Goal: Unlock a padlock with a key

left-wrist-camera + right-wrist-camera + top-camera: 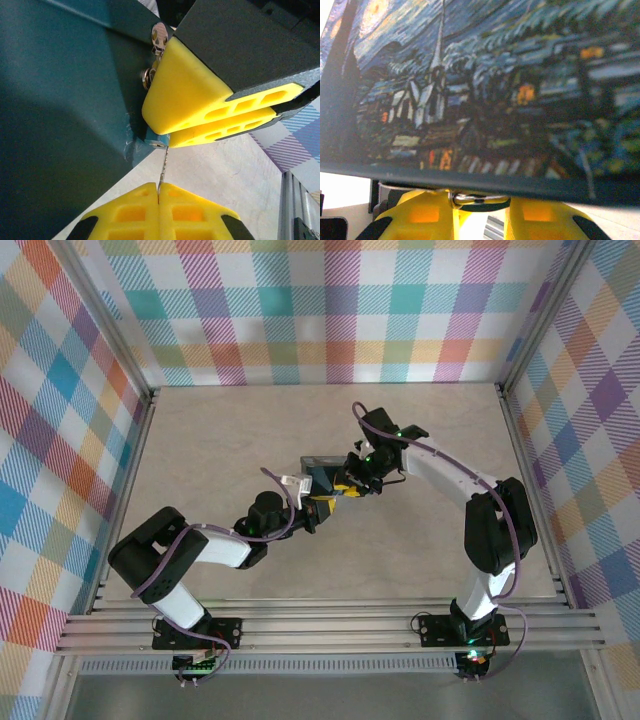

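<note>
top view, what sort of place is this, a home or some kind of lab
Most likely a robot test cell, not a home: plaid backdrop walls on three sides, metal frame rails along the near edge, and a left arm and right arm bolted there over a plain table.

Workcell contents: 2 robot arms, left arm (215,550) and right arm (450,475); 2 yellow-fingered grippers, left gripper (158,187) and right gripper (481,206); 1 painted box (495,100); 1 padlock (156,138); 1 key (163,167); 1 table (250,430).

Bright, even light from above; both wrist views blur softly at close range, with dim shadows.
</note>
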Controlling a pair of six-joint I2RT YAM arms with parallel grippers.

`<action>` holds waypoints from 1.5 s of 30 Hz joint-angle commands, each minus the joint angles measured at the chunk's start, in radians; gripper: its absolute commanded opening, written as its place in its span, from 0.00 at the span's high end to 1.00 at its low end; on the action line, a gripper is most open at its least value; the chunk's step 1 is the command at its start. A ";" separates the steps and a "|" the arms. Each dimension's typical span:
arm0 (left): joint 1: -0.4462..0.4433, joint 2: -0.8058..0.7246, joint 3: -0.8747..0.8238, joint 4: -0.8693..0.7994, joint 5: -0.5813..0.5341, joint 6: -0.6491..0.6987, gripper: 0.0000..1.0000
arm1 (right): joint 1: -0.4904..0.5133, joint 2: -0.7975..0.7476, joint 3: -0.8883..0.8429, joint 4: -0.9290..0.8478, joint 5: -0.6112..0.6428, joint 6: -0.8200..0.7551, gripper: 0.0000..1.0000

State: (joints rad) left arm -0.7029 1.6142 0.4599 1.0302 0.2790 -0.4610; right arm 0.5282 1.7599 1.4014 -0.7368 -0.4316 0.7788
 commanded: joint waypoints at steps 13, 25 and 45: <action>0.022 0.048 0.023 0.102 0.014 -0.049 1.00 | -0.007 -0.050 -0.007 0.030 -0.045 0.012 1.00; 0.022 0.072 0.014 0.178 0.029 -0.076 1.00 | -0.007 -0.050 -0.019 0.037 -0.043 0.013 1.00; 0.023 0.126 0.023 0.263 0.022 -0.122 1.00 | -0.008 -0.056 -0.030 0.050 -0.066 0.021 1.00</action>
State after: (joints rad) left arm -0.6903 1.7344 0.4622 1.2079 0.3050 -0.5701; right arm 0.5182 1.7565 1.3796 -0.7086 -0.4534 0.7982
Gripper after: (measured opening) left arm 0.045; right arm 0.231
